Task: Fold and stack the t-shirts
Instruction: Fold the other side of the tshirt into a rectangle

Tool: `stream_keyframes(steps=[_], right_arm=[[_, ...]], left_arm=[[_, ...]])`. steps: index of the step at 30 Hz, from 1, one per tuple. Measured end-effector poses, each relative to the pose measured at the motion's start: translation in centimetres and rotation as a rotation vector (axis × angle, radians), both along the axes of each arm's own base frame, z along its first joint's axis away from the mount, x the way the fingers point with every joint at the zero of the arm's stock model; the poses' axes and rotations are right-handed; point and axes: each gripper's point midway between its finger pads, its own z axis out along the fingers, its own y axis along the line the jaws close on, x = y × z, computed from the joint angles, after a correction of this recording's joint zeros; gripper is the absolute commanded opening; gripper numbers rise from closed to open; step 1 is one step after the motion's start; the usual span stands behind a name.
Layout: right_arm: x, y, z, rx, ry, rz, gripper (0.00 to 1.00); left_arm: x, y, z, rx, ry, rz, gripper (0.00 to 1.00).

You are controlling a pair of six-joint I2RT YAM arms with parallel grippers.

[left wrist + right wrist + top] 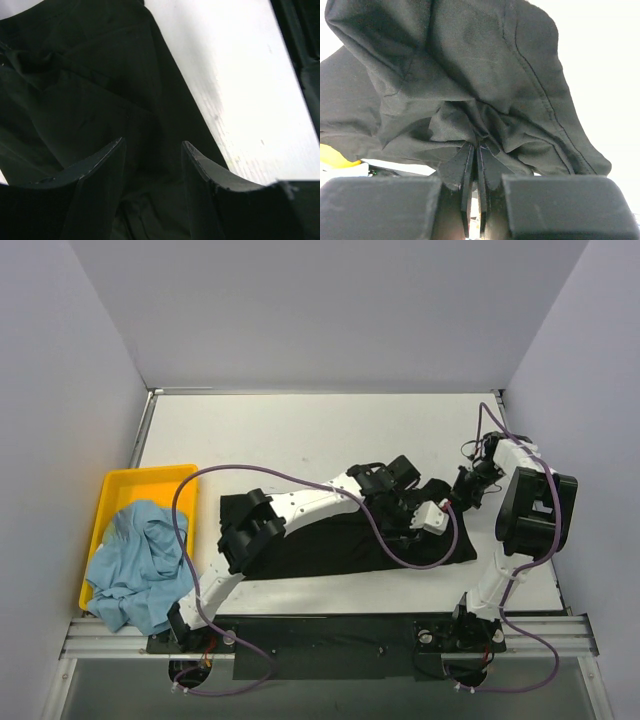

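While the light blue t-shirt (135, 560) is lying crumpled in the yellow tray (150, 473) at the near left, apparently waiting its turn, the black t-shirt (330, 540) is lying stretched across the middle of the surface (300, 430). The left gripper (152, 142) is hovering over its cloth with fingers spread, probably seeking a hold for a fold. Farther right, the right gripper (476, 147) is pinching a bunched edge of the black t-shirt between pressed-together fingers, likely to lift it over.
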Motion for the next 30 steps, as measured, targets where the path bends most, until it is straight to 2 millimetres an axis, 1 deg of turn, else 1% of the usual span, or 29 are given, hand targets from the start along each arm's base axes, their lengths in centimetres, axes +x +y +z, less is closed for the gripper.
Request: stream_keyframes(steps=[2, 4, 10, 18, 20, 22, 24, 25, 26, 27, 28, 29, 30], right_arm=[[0.1, 0.1, 0.0, 0.005, -0.004, -0.001, 0.00], [0.2, 0.1, 0.0, 0.008, -0.009, -0.001, 0.00], [0.4, 0.2, 0.1, 0.023, -0.019, -0.008, 0.00], [0.5, 0.2, 0.4, 0.028, -0.031, -0.009, 0.00], [0.5, 0.2, 0.5, 0.030, -0.032, -0.012, 0.00], [0.6, 0.2, 0.5, 0.036, -0.034, -0.014, 0.00], [0.6, 0.4, 0.6, 0.044, -0.036, -0.015, 0.00], [0.6, 0.4, 0.6, 0.049, -0.038, -0.016, 0.00], [0.6, 0.5, 0.6, 0.052, -0.039, -0.017, 0.00], [0.6, 0.5, 0.7, 0.053, -0.040, -0.017, 0.00], [0.7, 0.5, 0.7, 0.056, -0.042, -0.019, 0.00], [0.7, 0.4, 0.8, 0.057, -0.044, -0.021, 0.00], [0.7, 0.4, 0.9, 0.059, -0.047, -0.024, 0.00]], left_arm=[[0.1, -0.7, -0.9, 0.001, -0.026, 0.007, 0.58], [0.4, -1.1, -1.3, 0.003, -0.047, 0.013, 0.58], [0.9, -1.5, -1.3, -0.014, -0.078, 0.016, 0.58], [1.2, -1.7, -2.6, -0.019, -0.082, 0.021, 0.58], [1.3, -1.8, -2.9, -0.023, -0.085, 0.022, 0.55], [1.4, -2.0, -3.2, -0.024, -0.089, 0.031, 0.54], [1.7, -2.3, -3.3, -0.033, -0.089, 0.042, 0.48], [1.7, -2.4, -3.4, -0.036, -0.087, 0.045, 0.39], [1.7, -2.4, -3.6, -0.034, -0.084, 0.048, 0.32], [1.7, -2.4, -3.8, -0.030, -0.079, 0.051, 0.17], [1.6, -2.3, -4.0, -0.026, -0.074, 0.054, 0.11], [1.6, -2.3, -4.1, -0.022, -0.067, 0.060, 0.00], [1.6, -2.3, -4.2, -0.019, -0.062, 0.065, 0.00]])
